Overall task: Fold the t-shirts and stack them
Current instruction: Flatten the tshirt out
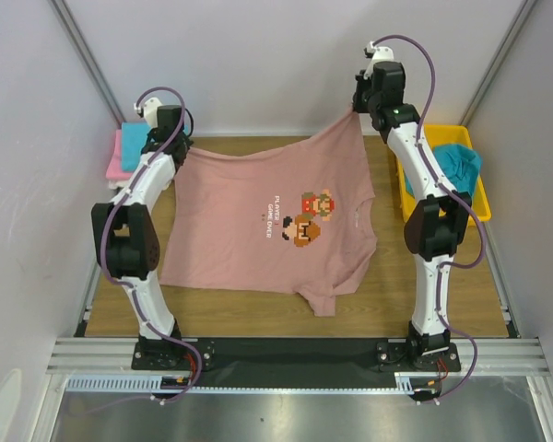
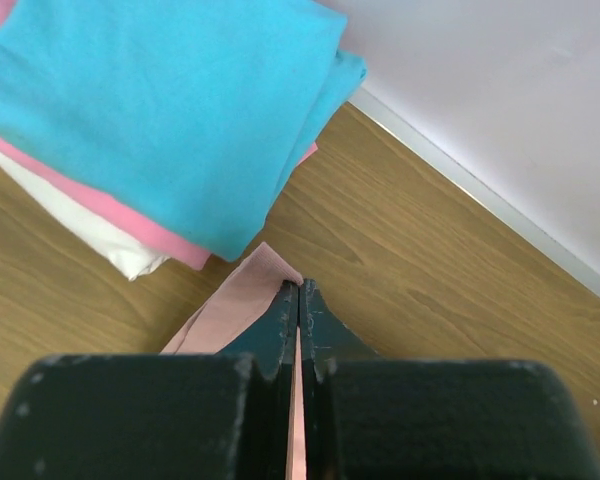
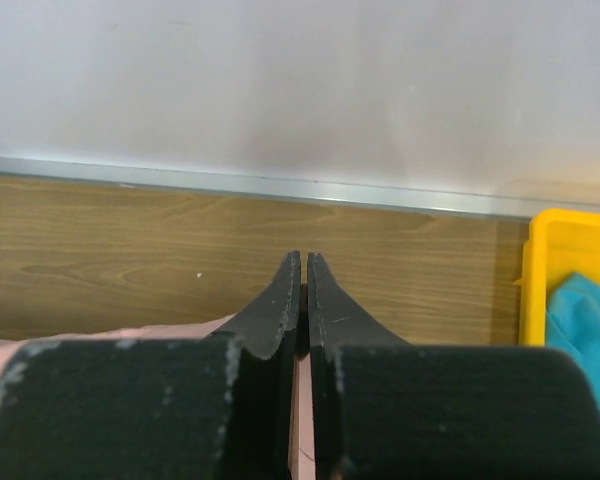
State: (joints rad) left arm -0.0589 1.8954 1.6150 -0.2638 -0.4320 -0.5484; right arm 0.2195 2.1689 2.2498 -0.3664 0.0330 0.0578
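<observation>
A dusty-pink t-shirt point(image 1: 258, 221) with a pixel-figure print hangs stretched between both grippers over the wooden table, its lower end resting near the front. My left gripper point(image 1: 181, 145) is shut on its left far corner; the cloth shows between the pads in the left wrist view point(image 2: 242, 300). My right gripper point(image 1: 358, 106) is shut on its right far corner, held higher; pink cloth shows in the right wrist view point(image 3: 110, 334). A stack of folded shirts, teal point(image 2: 170, 100) on bright pink point(image 2: 130, 225) on white point(image 2: 90, 228), lies at the far left point(image 1: 124, 152).
A yellow tray point(image 1: 480, 198) at the far right holds a crumpled teal shirt point(image 1: 456, 164); the tray also shows in the right wrist view point(image 3: 570, 250). White walls enclose the table on three sides, and both grippers are near the back wall point(image 3: 300, 90).
</observation>
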